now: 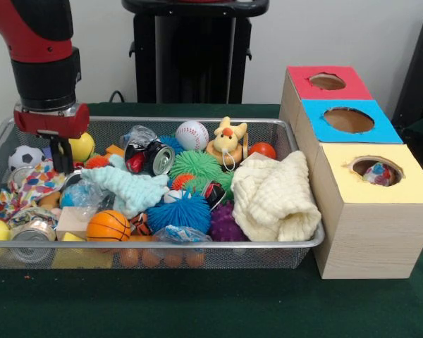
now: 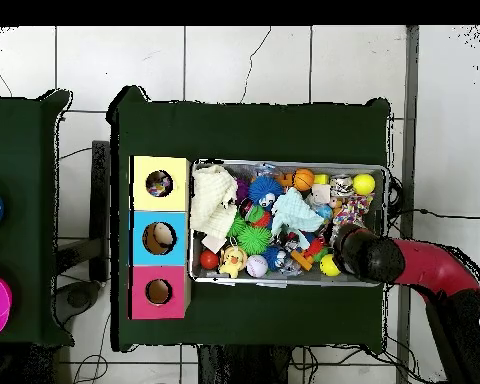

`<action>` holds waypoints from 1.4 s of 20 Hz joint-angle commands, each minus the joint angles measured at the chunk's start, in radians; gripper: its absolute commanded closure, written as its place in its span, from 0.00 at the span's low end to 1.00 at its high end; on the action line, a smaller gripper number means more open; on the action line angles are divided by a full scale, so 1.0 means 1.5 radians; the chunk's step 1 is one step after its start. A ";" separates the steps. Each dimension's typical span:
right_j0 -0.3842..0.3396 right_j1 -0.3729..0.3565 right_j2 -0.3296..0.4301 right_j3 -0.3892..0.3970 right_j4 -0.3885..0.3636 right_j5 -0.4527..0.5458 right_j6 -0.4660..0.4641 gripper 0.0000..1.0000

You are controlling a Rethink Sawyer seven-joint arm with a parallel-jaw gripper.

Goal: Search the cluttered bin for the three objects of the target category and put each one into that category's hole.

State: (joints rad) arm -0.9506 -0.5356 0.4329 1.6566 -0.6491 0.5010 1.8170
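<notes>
Hand (image 1: 60,158) low inside wire bin (image 1: 296,243), at end farthest from boxes, beside yellow ball (image 1: 82,146) and soccer ball (image 1: 25,157). Fingers dark, half hidden in clutter: ordered shut, cannot tell if grasping anything. Yellow box (image 1: 370,211), blue box (image 1: 349,121), red box (image 1: 326,82) touching bin end; small object visible in yellow box hole.

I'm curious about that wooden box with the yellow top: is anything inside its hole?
Through the hole of the yellow-topped wooden box, a small multicoloured object shows near the opening. The box walls hide anything deeper.
</notes>
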 commanded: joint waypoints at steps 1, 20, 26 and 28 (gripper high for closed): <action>0.017 -0.064 0.043 0.045 0.043 0.128 -0.088 1.00; 0.010 -0.063 0.021 0.027 -0.013 0.043 -0.072 1.00; 0.014 -0.061 0.015 0.027 -0.024 0.032 -0.065 0.00; 0.009 -0.059 0.019 0.024 -0.024 0.030 -0.072 0.00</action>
State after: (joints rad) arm -0.9319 -0.6398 0.4333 1.6644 -0.6325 0.5737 1.8170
